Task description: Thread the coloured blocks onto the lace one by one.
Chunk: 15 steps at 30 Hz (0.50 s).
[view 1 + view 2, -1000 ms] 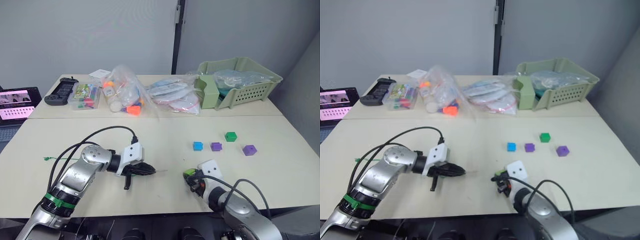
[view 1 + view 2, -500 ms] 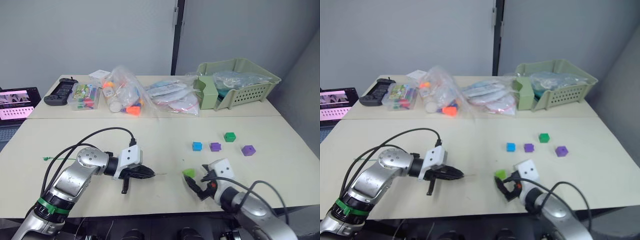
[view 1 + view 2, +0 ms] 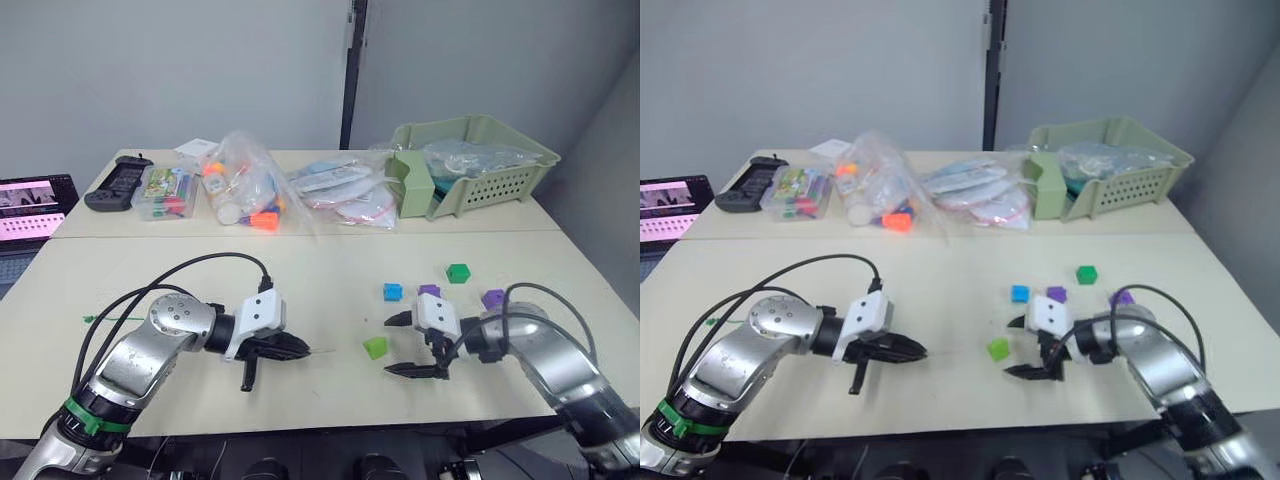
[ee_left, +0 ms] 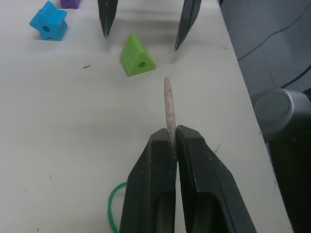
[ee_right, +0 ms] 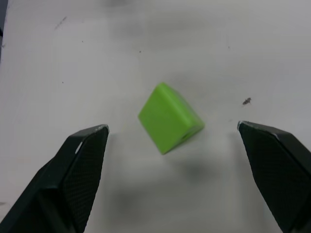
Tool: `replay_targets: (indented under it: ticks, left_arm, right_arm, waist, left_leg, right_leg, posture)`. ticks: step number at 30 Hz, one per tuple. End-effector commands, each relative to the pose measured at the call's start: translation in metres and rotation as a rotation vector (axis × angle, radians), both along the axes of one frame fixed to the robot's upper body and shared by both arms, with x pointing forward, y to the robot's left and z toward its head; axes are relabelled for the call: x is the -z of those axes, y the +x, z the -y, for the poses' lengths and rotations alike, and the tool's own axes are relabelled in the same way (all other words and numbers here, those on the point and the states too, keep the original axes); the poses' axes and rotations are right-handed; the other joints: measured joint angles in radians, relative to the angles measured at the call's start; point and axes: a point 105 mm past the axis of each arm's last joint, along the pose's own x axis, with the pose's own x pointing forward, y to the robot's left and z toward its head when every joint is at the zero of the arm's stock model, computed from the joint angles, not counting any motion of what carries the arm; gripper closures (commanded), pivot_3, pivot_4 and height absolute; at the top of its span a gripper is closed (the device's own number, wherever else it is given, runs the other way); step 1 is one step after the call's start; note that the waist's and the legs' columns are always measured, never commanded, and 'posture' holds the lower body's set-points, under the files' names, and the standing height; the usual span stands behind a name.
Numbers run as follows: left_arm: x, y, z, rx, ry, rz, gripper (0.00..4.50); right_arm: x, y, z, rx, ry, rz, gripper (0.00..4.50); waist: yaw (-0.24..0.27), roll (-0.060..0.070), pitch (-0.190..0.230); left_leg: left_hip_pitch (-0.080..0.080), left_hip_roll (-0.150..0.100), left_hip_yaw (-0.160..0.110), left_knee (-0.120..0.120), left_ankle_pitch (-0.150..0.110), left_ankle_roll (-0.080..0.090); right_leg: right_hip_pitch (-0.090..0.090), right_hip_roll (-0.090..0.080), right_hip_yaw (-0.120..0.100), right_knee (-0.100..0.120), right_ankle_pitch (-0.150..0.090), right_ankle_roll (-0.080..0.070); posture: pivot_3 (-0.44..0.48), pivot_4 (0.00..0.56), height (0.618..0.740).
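My left gripper [image 3: 297,348] is shut on the lace's stiff pale tip [image 4: 168,104], which pokes out toward the right. The green cord trails back to a knot [image 3: 92,319] at the left. The lime green block [image 3: 375,347] lies loose on the table, between the lace's tip and my right gripper [image 3: 400,346]. That gripper is open, with its fingertips to either side just right of the block, touching nothing. Further back lie the blue block [image 3: 393,292], a purple block [image 3: 429,291], the dark green block [image 3: 458,272] and another purple block [image 3: 493,298].
At the back stand a green basket [image 3: 475,160], clear bags of toys [image 3: 245,190], flat packets [image 3: 345,190], a clear box [image 3: 168,192] and a black controller [image 3: 118,185]. A lit screen [image 3: 30,205] sits at the far left. The table's front edge is close to both grippers.
My right gripper has opened and let go of the lime green block, which now lies on the table. The right arm has swung out to the right. The left gripper has barely moved.
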Motion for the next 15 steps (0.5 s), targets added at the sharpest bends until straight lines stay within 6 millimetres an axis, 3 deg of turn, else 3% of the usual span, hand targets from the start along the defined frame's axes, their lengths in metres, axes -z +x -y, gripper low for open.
replay_targets:
  ticks: [1,5,6,12,14,15]
  left_arm:
    - [-0.0066,-0.0025,0.0032,0.003,0.001,0.022,4.5]
    - [-0.0079,-0.0052,0.0068,-0.003,-0.002,0.016,4.5]
    - [-0.0079,-0.0054,0.0069,-0.005,-0.001,0.015,4.5]
    - [-0.0077,-0.0046,0.0084,-0.01,0.025,0.029,4.5]
    - [-0.0055,-0.0041,0.0103,-0.014,0.052,0.034,4.5]
    - [-0.004,-0.0018,0.0131,-0.027,0.067,0.045,4.5]
  right_arm:
    - [0.0057,0.0079,0.0023,-0.037,-0.025,0.011,0.01]
    - [0.0093,0.0081,-0.0037,-0.067,0.013,-0.043,0.01]
    - [0.0103,0.0078,-0.0037,-0.071,0.014,-0.046,0.56]
    - [0.0107,0.0053,-0.002,-0.082,0.024,-0.052,2.55]
    - [0.0101,0.0018,-0.0032,-0.083,0.032,-0.054,3.16]
    - [0.0092,-0.0002,-0.0047,-0.08,0.042,-0.054,3.2]
  waist:
    - [0.003,0.0,0.0]
    - [0.0,0.0,0.0]
    - [0.0,0.0,0.0]
    - [0.0,0.0,0.0]
    - [0.003,0.0,0.0]
    - [0.004,0.0,0.0]
  left_leg:
    - [0.0,0.0,-0.001,0.0,0.0,0.0]
    - [0.001,0.0,-0.002,0.0,0.0,0.0]
    - [0.001,0.0,-0.002,0.0,0.0,0.0]
    - [0.002,0.0,-0.003,0.0,0.0,0.0]
    - [0.002,0.0,-0.003,0.0,0.0,0.0]
    - [0.002,0.0,-0.003,0.0,0.0,0.0]
  right_leg:
    - [0.0,0.0,0.0,0.0,0.0,0.0]
    - [0.0,-0.001,0.0,0.001,0.0,0.0]
    - [0.001,-0.002,0.0,0.001,0.0,0.0]
    - [0.001,-0.002,-0.001,0.002,0.001,-0.001]
    - [0.001,-0.002,-0.001,0.002,0.001,-0.001]
    - [0.001,-0.002,-0.001,0.002,0.001,-0.001]
  posture:
    - [0.0,0.15,0.74]
    - [0.0,0.15,0.74]
    - [0.0,0.15,0.74]
    - [0.0,0.15,0.74]
    - [0.0,0.15,0.74]
    - [0.0,0.15,0.74]
